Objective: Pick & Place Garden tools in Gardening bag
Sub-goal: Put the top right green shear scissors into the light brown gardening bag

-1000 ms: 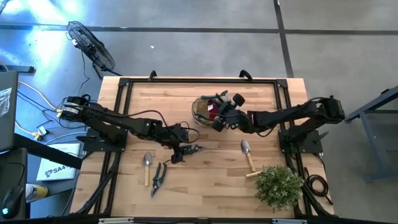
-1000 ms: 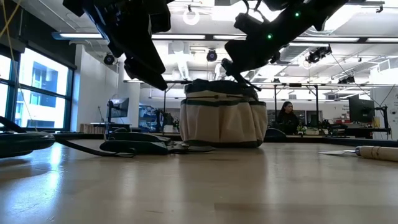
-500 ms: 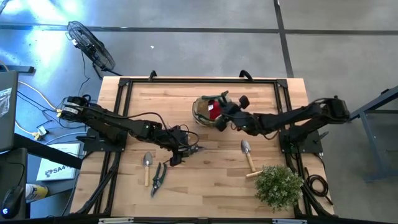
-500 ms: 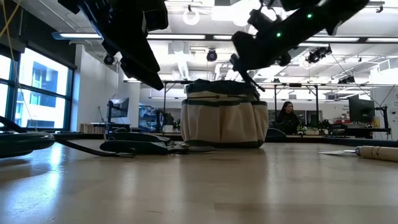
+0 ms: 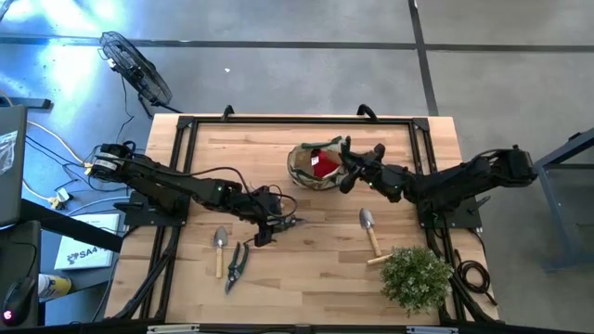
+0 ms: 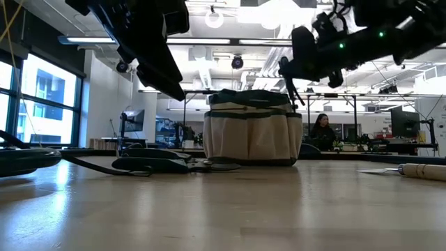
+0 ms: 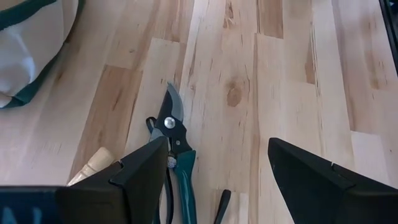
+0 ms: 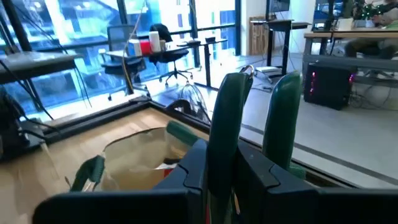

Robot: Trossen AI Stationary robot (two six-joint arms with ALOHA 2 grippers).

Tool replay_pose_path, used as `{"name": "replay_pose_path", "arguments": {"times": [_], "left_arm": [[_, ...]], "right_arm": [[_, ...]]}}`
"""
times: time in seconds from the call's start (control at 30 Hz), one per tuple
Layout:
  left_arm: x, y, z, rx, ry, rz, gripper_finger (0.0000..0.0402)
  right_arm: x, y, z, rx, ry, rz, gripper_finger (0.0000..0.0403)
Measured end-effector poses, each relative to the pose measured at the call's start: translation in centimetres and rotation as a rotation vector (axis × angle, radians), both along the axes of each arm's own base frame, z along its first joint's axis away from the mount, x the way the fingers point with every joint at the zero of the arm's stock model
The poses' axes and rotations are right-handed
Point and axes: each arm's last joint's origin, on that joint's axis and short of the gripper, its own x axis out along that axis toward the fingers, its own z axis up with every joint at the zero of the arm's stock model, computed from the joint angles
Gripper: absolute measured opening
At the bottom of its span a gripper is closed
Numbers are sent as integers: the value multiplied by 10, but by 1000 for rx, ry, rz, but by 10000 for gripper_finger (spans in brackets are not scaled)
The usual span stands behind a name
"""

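Left gripper [image 7: 214, 168] spread above pruning shears [image 7: 176, 152]; right gripper [image 5: 345, 163] pinching green-handled shears [image 8: 249, 118], seemingly beside gardening bag [image 5: 311, 167].

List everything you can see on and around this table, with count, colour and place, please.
gardening bag: one, olive-tan with green trim, back centre of the table
red glove: one, red, inside the bag
trowels: two, metal blades and pale wooden handles, one front left, one right of centre
pruning shears: two, dark; one under the left gripper, front left beside a trowel, one green-handled in the right gripper
plant: one, green, front right corner
fan: one, dark, on the floor past the back left corner
person: one, in the room behind
left gripper: open, over the shears
right gripper: shut on shears, by the bag's right rim
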Motion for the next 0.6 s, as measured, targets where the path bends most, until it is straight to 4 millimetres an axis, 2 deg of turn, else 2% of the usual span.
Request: {"name": "replay_pose_path", "arguments": {"times": [0.17, 0.6], "left_arm": [[0, 0, 0, -4, -1, 6, 271], [0, 0, 0, -12, -2, 14, 271]], "right_arm": [[-7, -3, -5, 1, -58, 30, 36], [-15, -2, -16, 38, -56, 52, 36]]}}
